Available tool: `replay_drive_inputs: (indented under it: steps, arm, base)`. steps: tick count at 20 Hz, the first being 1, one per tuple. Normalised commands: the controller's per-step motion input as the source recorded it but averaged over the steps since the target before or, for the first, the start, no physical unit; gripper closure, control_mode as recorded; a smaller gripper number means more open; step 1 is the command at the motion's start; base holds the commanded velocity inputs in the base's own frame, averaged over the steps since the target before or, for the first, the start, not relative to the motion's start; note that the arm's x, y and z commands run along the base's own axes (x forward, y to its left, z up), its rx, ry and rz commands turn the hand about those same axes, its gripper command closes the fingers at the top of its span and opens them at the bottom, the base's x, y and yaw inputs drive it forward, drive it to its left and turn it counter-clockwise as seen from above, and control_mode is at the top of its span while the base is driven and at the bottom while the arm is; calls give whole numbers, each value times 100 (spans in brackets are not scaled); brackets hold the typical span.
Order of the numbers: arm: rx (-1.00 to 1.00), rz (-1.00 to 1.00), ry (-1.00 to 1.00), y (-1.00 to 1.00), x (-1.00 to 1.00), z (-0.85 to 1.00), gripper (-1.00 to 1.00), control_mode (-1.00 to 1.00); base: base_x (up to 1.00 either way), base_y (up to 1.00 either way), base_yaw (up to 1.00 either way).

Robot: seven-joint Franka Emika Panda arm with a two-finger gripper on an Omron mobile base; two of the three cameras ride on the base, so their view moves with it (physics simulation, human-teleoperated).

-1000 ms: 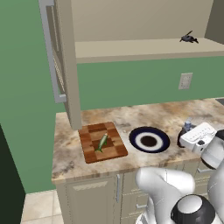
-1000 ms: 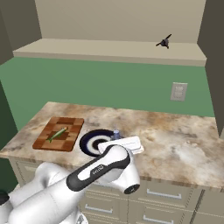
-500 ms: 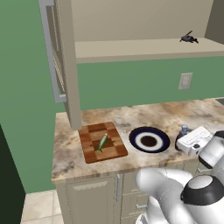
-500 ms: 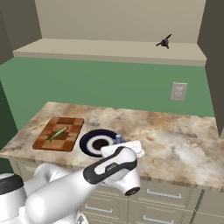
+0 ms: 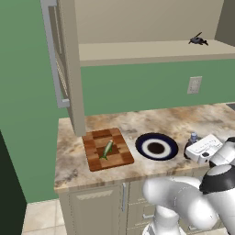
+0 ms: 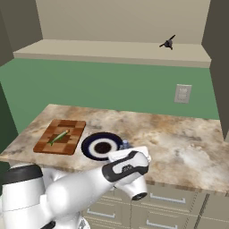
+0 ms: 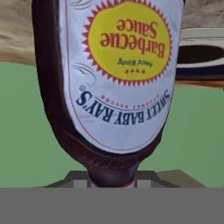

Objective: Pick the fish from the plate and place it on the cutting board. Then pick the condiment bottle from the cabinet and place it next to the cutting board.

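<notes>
One bottle is being gripped — the condiment bottle (image 7: pixel 116 83) is being clamped tight in the gripper (image 5: pixel 202 151), glossy brown body and paper label close to the lens, low over the marbled counter (image 5: pixel 151 121) beside the plate (image 5: pixel 157 147). Further off, the fish (image 5: pixel 107 149) is lying on the checkered wooden cutting board (image 5: pixel 108 149) — the bottle's spot is presumably being sought alongside it.

the green fish (image 5: pixel 107 149) lies slantwise on the checkered wooden cutting board (image 5: pixel 108 148), and the navy-rimmed plate (image 5: pixel 157 147) sits just right of it. my pincer is clamped on the dark brown condiment bottle (image 7: pixel 116 83), its yellow-and-white barbecue label reading upside down to me, near the plate's right edge.
</notes>
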Motion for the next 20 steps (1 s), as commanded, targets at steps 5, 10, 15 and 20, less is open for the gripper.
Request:
replay_drive_inputs:
  steps: [5,10,15,20]
  arm:
    - [0,0,0,-10,15,-19,100,-100]
    - [2,0,0,-4,15,-25,100,-100]
    - [5,0,-1,-2,15,-28,100,-100]
    - [5,0,-1,-1,8,-28,100,-100]
  base:
    - [0,0,0]
    - [0,0,0]
    - [0,0,0]
    - [0,0,0]
